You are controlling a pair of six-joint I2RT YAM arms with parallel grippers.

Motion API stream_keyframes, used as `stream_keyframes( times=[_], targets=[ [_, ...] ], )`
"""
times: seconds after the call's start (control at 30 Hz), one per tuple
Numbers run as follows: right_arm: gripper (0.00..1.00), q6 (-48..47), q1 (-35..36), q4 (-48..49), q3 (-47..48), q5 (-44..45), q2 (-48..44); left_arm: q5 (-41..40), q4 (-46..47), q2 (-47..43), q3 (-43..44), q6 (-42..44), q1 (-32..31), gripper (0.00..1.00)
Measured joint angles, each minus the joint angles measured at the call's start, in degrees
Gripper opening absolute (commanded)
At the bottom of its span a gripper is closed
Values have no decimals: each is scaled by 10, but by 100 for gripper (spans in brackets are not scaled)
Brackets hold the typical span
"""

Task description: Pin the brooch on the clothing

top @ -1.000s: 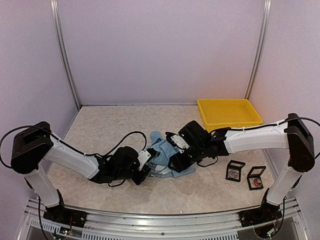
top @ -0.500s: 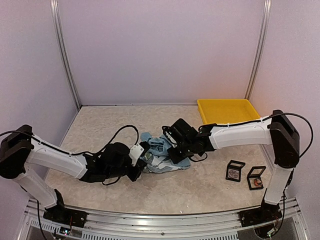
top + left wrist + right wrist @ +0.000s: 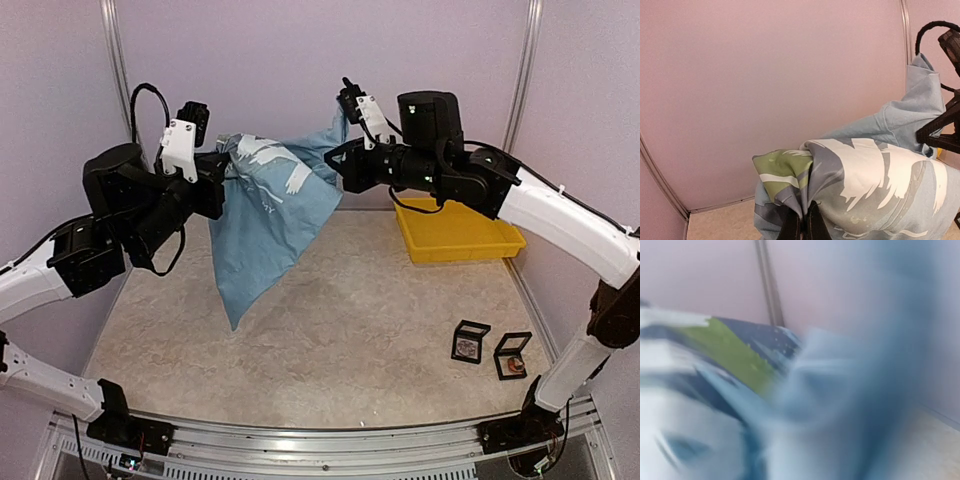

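Observation:
The clothing (image 3: 265, 225), a light blue T-shirt with white and green print, hangs in the air high above the table, stretched between both arms. My left gripper (image 3: 222, 168) is shut on a bunched fold at its left; the left wrist view shows the dark fingers (image 3: 802, 227) pinching the printed fabric (image 3: 875, 175). My right gripper (image 3: 338, 158) is shut on the shirt's upper right corner. In the right wrist view, blurred blue cloth (image 3: 830, 405) fills the picture and hides the fingers. Two small black cases (image 3: 470, 341) (image 3: 513, 354) lie on the table at the right; the brooch is too small to make out.
A yellow tray (image 3: 470, 250) stands at the back right, partly behind the right arm. The shirt's lower tip dangles over the left-middle of the beige table (image 3: 340, 360). Pale walls and metal posts close in the back and sides.
The shirt lay crumpled on the table between the grippers. The right gripper closed on it, and both arms rose high, lifting and spreading it in the air.

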Motion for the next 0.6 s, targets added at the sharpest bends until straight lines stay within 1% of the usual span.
stream_keyframes(
  times=[0.13, 0.2, 0.23, 0.27, 0.3, 0.33, 0.37, 0.4, 0.47, 0.5, 0.6],
  targets=[
    [0, 31, -1, 30, -85, -25, -60, 4, -18, -10, -2, 3, 12, 0],
    [0, 53, -6, 34, -139, -32, -71, 30, -29, 7, -10, -3, 42, 0],
    [0, 63, -9, 35, -166, -35, -71, 49, -35, 25, -17, -8, 66, 0],
    [0, 75, -16, 37, -197, -37, -71, 61, -38, 40, -23, -11, 83, 8],
    [0, 86, -24, 37, -224, -38, -70, 75, -41, 61, -29, -13, 105, 30],
    [0, 96, -34, 36, -252, -39, -70, 95, -44, 87, -32, -16, 128, 56],
    [0, 105, -44, 36, -278, -39, -69, 109, -44, 112, -34, -15, 143, 75],
    [0, 115, -55, 38, -302, -39, -67, 127, -42, 142, -33, -20, 162, 84],
    [0, 129, -70, 43, -336, -42, -61, 147, -47, 204, -22, -29, 187, 94],
    [0, 135, -79, 44, -350, -43, -56, 151, -58, 240, -6, -36, 194, 98],
    [0, 149, -92, 43, -374, -36, -34, 156, -79, 325, 35, -67, 197, 99]
  ],
)
